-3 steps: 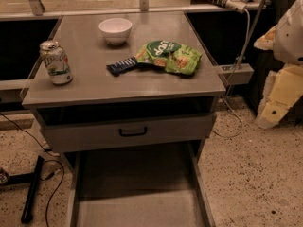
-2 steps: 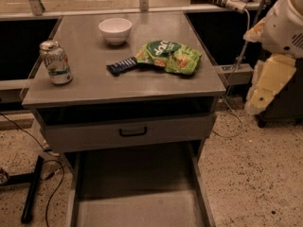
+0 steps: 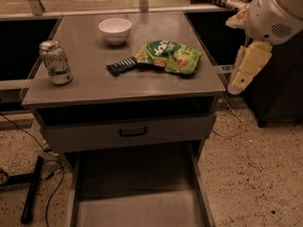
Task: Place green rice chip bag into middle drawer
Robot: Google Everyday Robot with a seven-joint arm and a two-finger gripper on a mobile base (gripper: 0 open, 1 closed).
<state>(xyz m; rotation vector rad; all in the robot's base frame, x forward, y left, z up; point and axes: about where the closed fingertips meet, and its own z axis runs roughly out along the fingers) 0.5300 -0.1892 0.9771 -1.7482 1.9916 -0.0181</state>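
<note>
Gripper (image 3: 248,70) hangs beyond the surface's (image 3: 94,86) right edge; its opening cannot be told. Green rice chip bag (image 3: 169,56) lies leftward, long axis left-right.

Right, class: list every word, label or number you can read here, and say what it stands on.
green rice chip bag: white letters in a dark oval logo, too blurred to read.
can: label too blurred to read.
blue wrapper: pale stripes, no readable text.
gripper, hanging right of the tabletop: no markings seen.
</note>
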